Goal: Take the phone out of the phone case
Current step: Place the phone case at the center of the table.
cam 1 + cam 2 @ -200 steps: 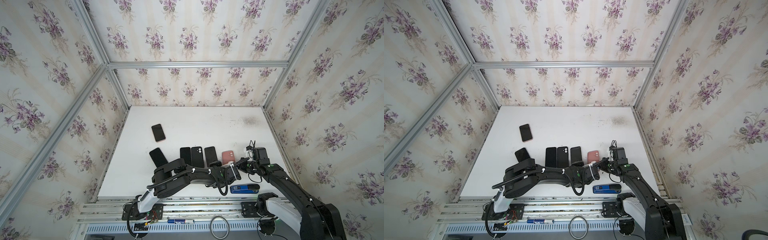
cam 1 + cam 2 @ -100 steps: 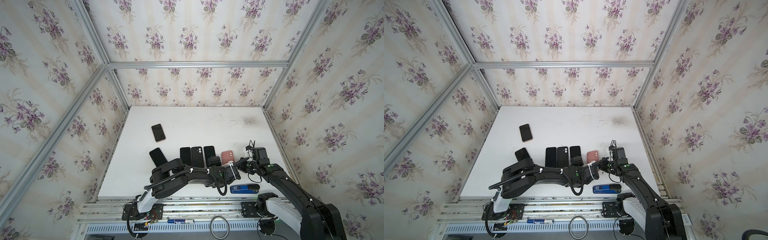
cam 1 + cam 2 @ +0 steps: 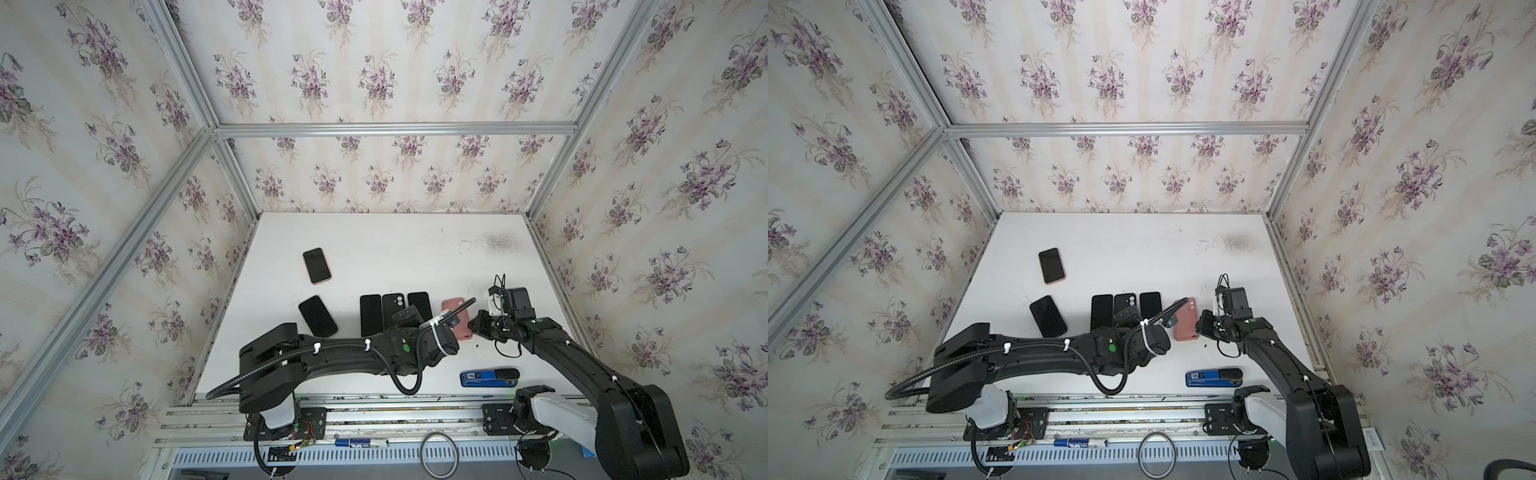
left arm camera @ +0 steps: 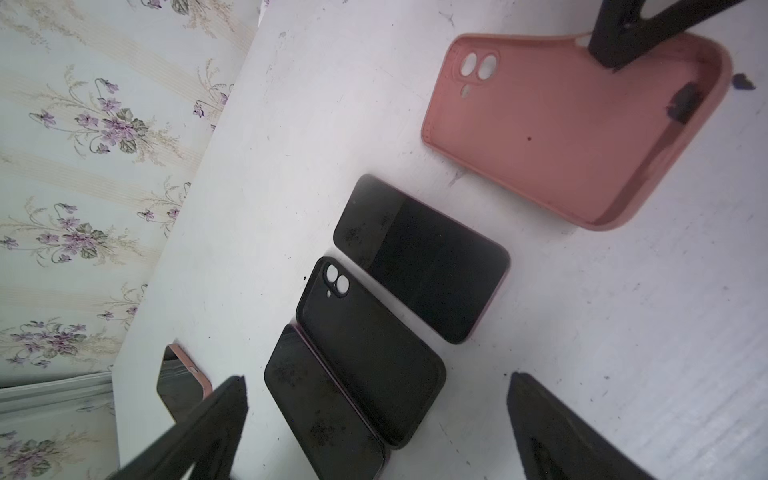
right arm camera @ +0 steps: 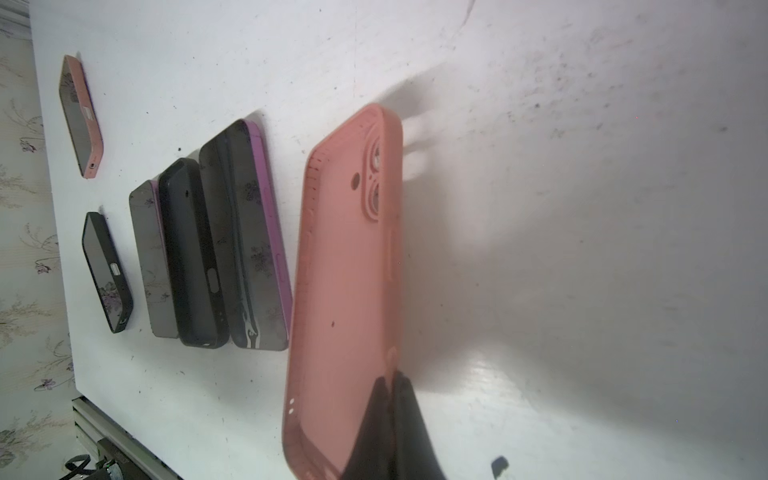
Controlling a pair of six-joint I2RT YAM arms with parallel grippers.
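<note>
The empty pink phone case (image 3: 463, 330) (image 3: 1185, 324) (image 4: 561, 124) is tilted up off the white table. My right gripper (image 3: 473, 324) (image 3: 1201, 326) (image 5: 390, 399) is shut on its side wall. The phone (image 3: 419, 302) (image 3: 1150, 303) (image 4: 424, 257) (image 5: 245, 241), dark glass with a purple edge, lies flat just left of the case, at the right end of a row. My left gripper (image 3: 409, 318) (image 3: 1129, 313) (image 4: 374, 436) hovers over the near end of that row. It is open wide with nothing between its fingers (image 4: 199, 432).
The row also holds an empty black case (image 4: 370, 353) (image 5: 191, 253) and another bare phone (image 4: 324, 407). A black-cased phone (image 3: 318, 316) and a pink-cased phone (image 3: 317, 266) lie further left. A blue and black tool (image 3: 489, 377) sits by the front edge.
My left gripper's jaws have spread from partly closed to wide open, and the purple-edged phone lies free in the row. The right gripper and pink case have stayed put.
</note>
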